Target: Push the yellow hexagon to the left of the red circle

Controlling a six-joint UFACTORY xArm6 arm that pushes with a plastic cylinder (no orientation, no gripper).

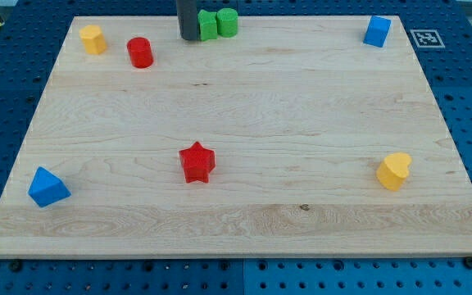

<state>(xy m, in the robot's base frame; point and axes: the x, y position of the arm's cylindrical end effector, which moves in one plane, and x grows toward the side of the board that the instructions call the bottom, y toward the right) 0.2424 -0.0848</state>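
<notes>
The yellow hexagon (93, 38) sits near the board's top left corner. The red circle (140, 52) stands just to its right and slightly lower, a small gap between them. My dark rod comes down at the view's top centre, and my tip (190, 38) rests on the board right of the red circle. It stands directly left of a green block (208, 25), close to or touching it.
A second green block (227, 22) sits right of the first. A blue block (377, 31) is at top right. A red star (197, 162) is at centre, a yellow heart (394, 170) at right, a blue block (48, 187) at bottom left.
</notes>
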